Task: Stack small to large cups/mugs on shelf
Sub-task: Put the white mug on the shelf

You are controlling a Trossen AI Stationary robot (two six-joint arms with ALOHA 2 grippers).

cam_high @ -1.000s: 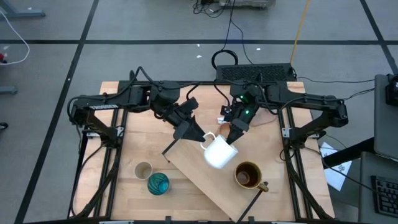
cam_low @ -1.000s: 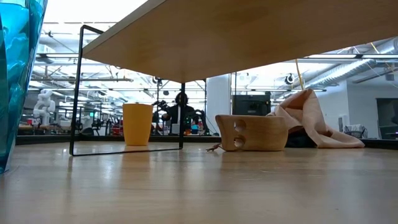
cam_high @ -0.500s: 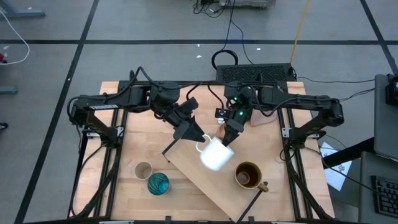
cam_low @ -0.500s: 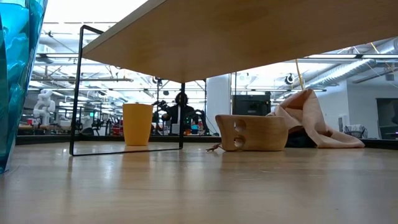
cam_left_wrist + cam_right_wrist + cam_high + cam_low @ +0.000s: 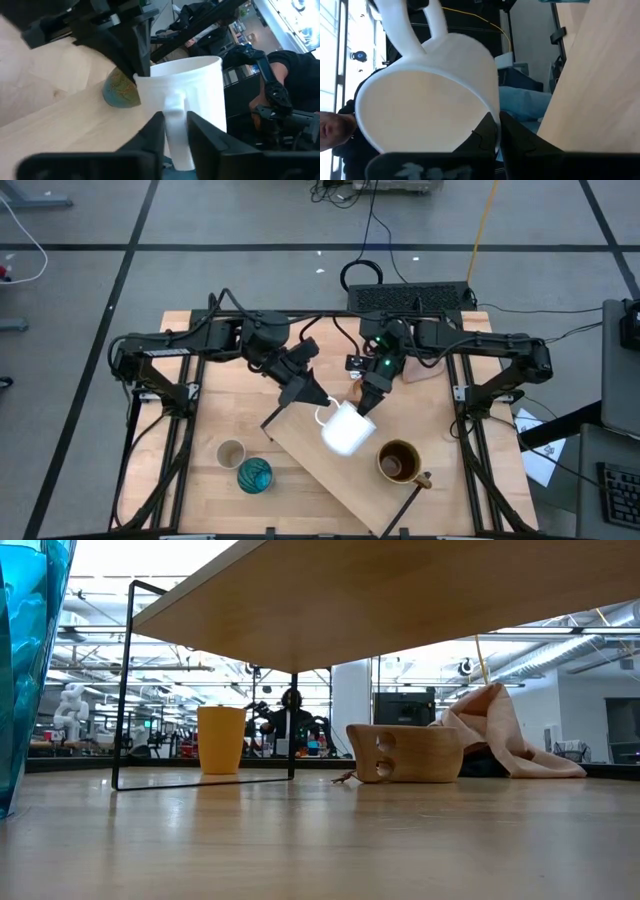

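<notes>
A white handled mug [image 5: 347,430] hangs tilted over the slanting light-wood shelf [image 5: 322,476], between both grippers. My left gripper [image 5: 320,404] is closing on its handle and my right gripper [image 5: 361,408] is shut on its rim. A dark brown handled mug [image 5: 398,462] stands on the shelf near its right end. A beige-grey cup [image 5: 231,453] and a teal glazed cup [image 5: 254,474] stand on the tabletop, left of the shelf. In the low view an orange cup [image 5: 221,739] stands upright and a tan handled cup [image 5: 405,752] rests beyond the shelf. My left gripper is closing its two fingers around the mug's white handle [image 5: 175,117], one on each side of the loop. It comes slanting down from the table's far left. My right gripper holds the mug's rim wall [image 5: 492,111], one finger [image 5: 484,135] inside the mouth and one outside. It slants down from the far right, and the mug is tilted, its mouth toward that gripper.
A pink cloth [image 5: 500,730] lies heaped at the table's far right. The shelf's thin dark end rail [image 5: 125,680] stands on the tabletop. Bare wood shows on the shelf between the white mug and the brown mug.
My right gripper has carried the white mug a little toward the table's left, bringing its handle up to my left gripper. The mug has since stayed still.
</notes>
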